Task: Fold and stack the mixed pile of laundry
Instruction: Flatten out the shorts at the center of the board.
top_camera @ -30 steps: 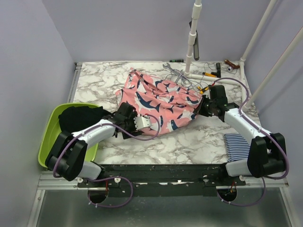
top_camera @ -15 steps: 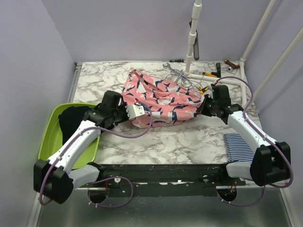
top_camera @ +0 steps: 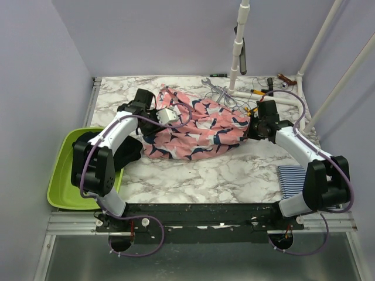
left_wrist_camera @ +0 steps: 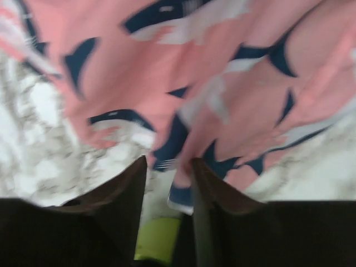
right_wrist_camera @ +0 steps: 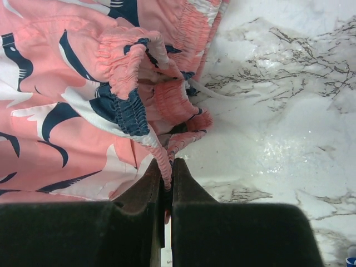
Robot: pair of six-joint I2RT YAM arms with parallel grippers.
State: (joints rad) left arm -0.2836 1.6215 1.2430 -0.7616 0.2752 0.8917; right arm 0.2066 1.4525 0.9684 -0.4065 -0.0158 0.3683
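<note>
The pink shark-print garment [top_camera: 196, 127] lies crumpled across the middle of the marble table [top_camera: 234, 172]. My left gripper [top_camera: 171, 115] hovers over its back left part. In the blurred left wrist view its jaws [left_wrist_camera: 168, 161] stand apart, and a fold of the pink garment [left_wrist_camera: 183, 192] hangs loose between them. My right gripper [top_camera: 253, 130] is at the garment's right end, shut [right_wrist_camera: 168, 162] on the elastic waistband [right_wrist_camera: 167, 150]. The striped garment [top_camera: 296, 181] lies folded at the near right. The black garment [top_camera: 120, 151] spills from the basin's right rim.
A lime green basin [top_camera: 61, 178] sits at the near left, over the table's edge. Wrenches, screwdrivers and cables [top_camera: 258, 92] lie along the back edge beside a white pole [top_camera: 237, 50]. White pipes [top_camera: 328, 88] slant at the right. Purple walls close in the sides.
My left arm swung from the garment's near edge up to its back left, closing and then parting its jaws. The pink cloth spread toward the near left. The right gripper kept its hold.
</note>
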